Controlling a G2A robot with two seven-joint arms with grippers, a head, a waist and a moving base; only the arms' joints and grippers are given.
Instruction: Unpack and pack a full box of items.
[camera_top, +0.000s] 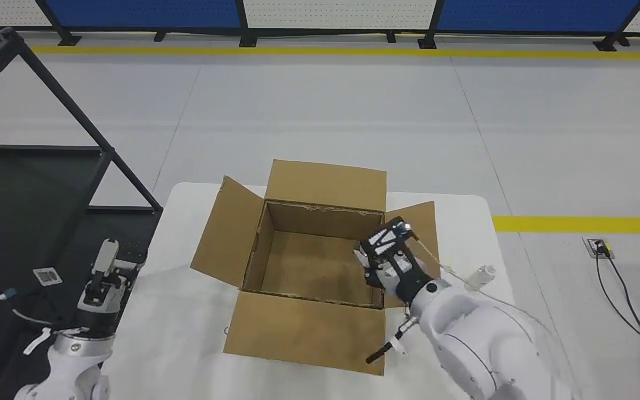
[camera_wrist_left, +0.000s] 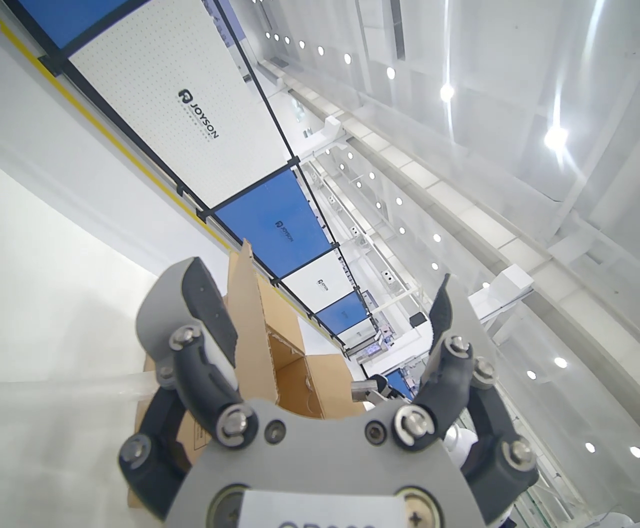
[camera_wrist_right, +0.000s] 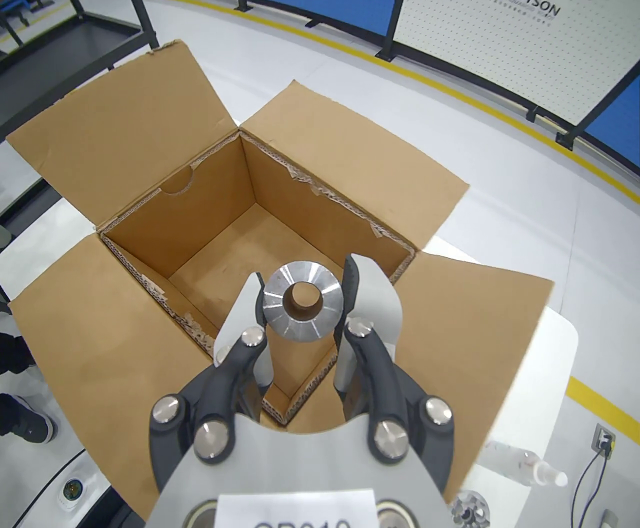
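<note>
An open cardboard box (camera_top: 240, 250) (camera_wrist_right: 310, 150) stands on the white table (camera_top: 180, 310), flaps spread, its inside bare. Over the box's right front corner my right gripper (camera_top: 385, 255) (camera_wrist_right: 303, 295) is shut on a round metal ring with a centre hole (camera_wrist_right: 303, 302). At the table's left front edge my left gripper (camera_top: 100, 270) (camera_wrist_left: 325, 305) is open, tilted upward, with nothing between its fingers; a box flap (camera_wrist_left: 250, 320) shows beyond it.
A clear spray bottle (camera_top: 470, 277) (camera_wrist_right: 520, 462) lies on the table right of the box. A perforated metal disc (camera_wrist_right: 468, 510) lies beside it. A black pen-like fitting on my right arm shows near the front flap. A dark rack (camera_top: 50, 200) stands left of the table.
</note>
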